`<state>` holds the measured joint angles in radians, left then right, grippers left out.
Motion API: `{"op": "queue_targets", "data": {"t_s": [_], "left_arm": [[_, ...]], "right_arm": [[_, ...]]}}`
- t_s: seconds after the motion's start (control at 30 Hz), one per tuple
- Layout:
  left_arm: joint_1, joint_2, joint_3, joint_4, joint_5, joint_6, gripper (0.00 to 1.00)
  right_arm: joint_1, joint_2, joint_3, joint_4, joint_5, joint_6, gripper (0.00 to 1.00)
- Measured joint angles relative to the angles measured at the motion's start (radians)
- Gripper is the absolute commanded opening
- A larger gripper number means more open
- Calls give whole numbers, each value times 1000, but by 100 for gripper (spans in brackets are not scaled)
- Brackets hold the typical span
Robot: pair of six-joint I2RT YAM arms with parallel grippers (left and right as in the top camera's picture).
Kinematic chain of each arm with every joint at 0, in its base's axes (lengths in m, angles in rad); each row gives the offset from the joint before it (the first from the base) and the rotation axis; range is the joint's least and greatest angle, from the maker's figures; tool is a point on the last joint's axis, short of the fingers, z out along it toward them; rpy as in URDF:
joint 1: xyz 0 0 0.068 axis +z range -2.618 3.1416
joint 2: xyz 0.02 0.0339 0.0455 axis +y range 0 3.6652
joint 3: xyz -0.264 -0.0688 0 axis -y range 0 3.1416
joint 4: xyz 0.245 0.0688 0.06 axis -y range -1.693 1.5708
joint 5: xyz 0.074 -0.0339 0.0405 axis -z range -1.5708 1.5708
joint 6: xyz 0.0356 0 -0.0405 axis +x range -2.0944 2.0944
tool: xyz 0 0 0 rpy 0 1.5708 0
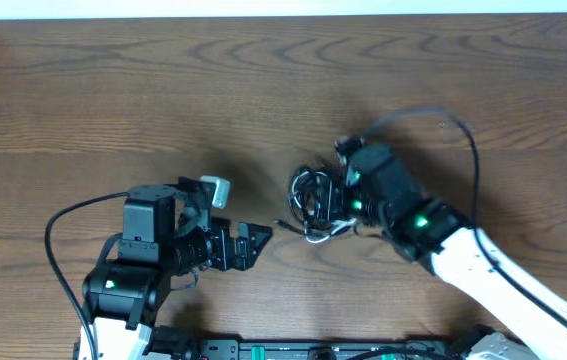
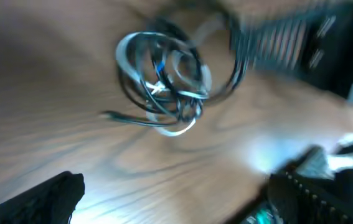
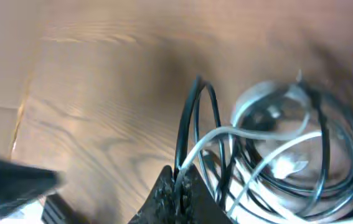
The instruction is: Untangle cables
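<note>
Site: bare wooden desk [image 1: 113,100], both arms reaching in from the near edge.
Cables: the cables [image 1: 311,205] hang in one tight knot from the right gripper, above the middle of the desk, loops stacked and crossing. They hang just beside the right arm's wrist and a short way ahead of the left arm.
Black cable: the black cable [image 3: 182,134] rises in a tall narrow loop at the edge of the knot, standing up off the wood instead of lying flat. My reading is that the grip beneath it props it up.
White cable: the white cable [image 3: 238,129] sweeps across the black loop and on into the coil behind it, so the two remain interlaced.
Right gripper: the right gripper [image 3: 179,186] is closed tight, pinching the base of the black loop. Whether the white strand is caught in the pinch too, I cannot tell.
Left gripper: the left gripper [image 1: 263,240] is spread fully and holds nothing. It is aimed at the knot from the side and clear of it, likely waiting to take a second strand.
Stage: early, by my judgement. One strand is secured and nothing is separated yet.
Risk: pulling the black loop may drag the whole knot along rather than free it.
</note>
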<state>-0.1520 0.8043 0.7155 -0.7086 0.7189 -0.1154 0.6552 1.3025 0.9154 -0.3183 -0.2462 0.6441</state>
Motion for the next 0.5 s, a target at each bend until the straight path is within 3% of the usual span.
{"op": "queue_targets", "data": {"t_s": [0.27,0.5], "left_arm": [[-1,0,0,98,112,21,100],[-1,0,0,114,122,27,100]], "right_arm": [[0,-120,245,-111,69,-190,2],[2,-251,320,-116,359,-245,1]]}}
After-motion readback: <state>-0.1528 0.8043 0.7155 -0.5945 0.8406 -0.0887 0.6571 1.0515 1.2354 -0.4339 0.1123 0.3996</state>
